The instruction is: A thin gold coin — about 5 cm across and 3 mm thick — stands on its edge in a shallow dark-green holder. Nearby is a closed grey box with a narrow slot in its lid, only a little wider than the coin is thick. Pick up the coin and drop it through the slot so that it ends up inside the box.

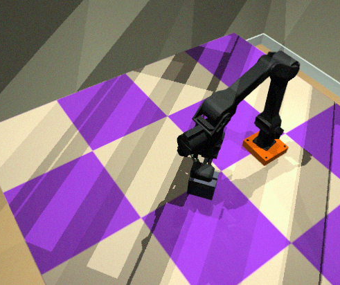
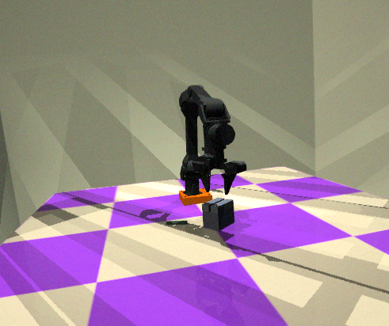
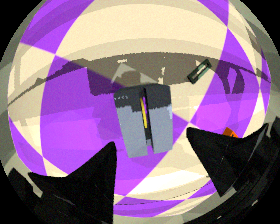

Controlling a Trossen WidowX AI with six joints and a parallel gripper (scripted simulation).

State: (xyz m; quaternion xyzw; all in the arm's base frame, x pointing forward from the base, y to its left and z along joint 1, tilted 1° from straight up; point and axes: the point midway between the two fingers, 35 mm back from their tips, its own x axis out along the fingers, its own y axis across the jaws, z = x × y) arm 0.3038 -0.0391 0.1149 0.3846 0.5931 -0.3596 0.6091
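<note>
The grey box stands closed, its narrow slot facing up. In the wrist view the gold coin shows as a thin yellow strip inside the slot; how deep it sits cannot be told. Neither the top nor the exterior view shows the coin. My gripper is open and empty, its fingertips apart and just above the box lid. The dark-green holder lies flat beside the box with no coin in it; I cannot make it out in the top view.
The arm's orange base is on the purple and cream chequered table top, behind the box in the exterior view. Shadows of the arm and long dark stripes cross the table.
</note>
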